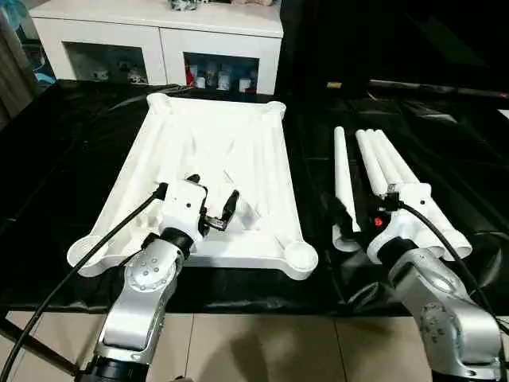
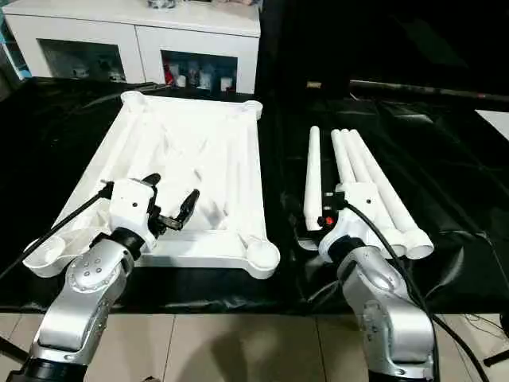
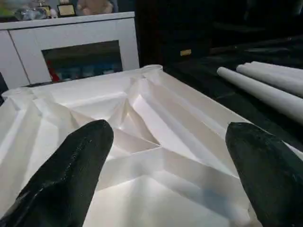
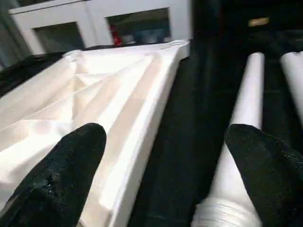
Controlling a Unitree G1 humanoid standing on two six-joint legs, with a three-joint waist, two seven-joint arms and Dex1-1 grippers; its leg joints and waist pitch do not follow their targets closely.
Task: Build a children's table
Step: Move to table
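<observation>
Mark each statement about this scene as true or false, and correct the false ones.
1. The table top lies upside down, ribs facing up. True.
2. Four legs lie on the black cover at the table top's right. True.
3. One leg already stands in a corner socket. False: the sockets in view hold nothing.
4. The left tool is shut on a leg. False: it is open above the table top and holds nothing.
5. The right tool is open. True.

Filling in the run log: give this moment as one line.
tabletop: upside down, no legs fitted | four legs: lying beside it | left gripper: open above tabletop | right gripper: open, empty, near legs
</observation>
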